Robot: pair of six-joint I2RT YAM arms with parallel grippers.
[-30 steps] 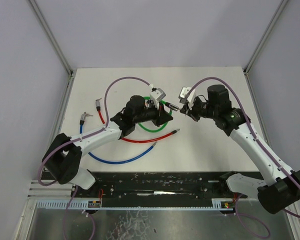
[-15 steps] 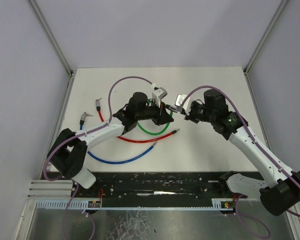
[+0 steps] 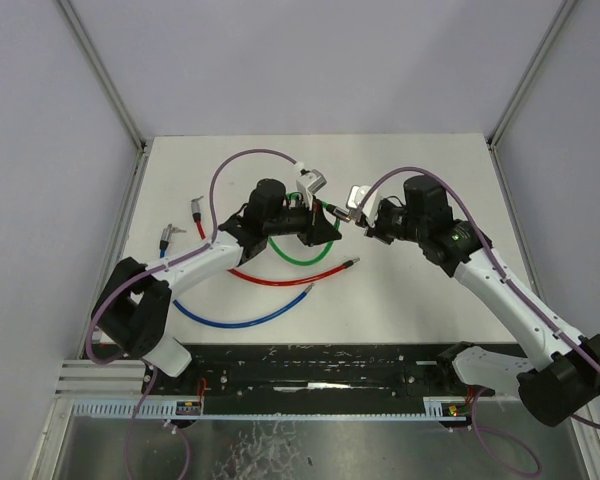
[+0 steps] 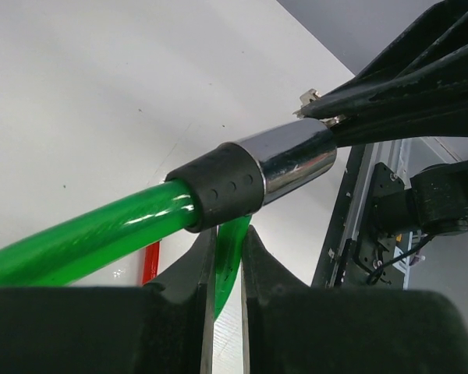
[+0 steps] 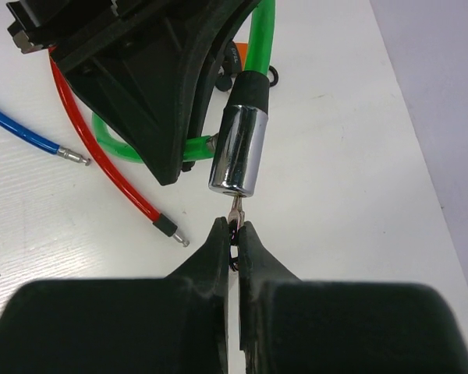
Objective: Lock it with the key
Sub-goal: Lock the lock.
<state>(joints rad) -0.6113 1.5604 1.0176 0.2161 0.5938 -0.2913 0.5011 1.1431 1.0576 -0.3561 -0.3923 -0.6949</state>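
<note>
Above mid-table, reaching inward from both sides, nearly nose to nose. Clamped tight in left gripper [image 4: 226, 241]: green cable lock [image 4: 86, 234], near its chrome barrel [image 4: 296, 160]. Pinched in right gripper [image 5: 234, 230]: key [image 5: 235, 209], tip at barrel's end. Mostly hidden between fingers [image 5: 215, 257]; insertion depth unclear. Lying just beside: red cable [image 5: 101, 160], blue cable [image 5: 23, 127]. Open white table [image 5: 335, 156] toward far edge.

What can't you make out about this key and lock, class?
Head of the key: right wrist view, hidden between right fingers.
Depth of key: same view, hidden inside lock cylinder.
Key itself: top view, too small.
Rest of green cable: left wrist view, cut by left edge.
</note>
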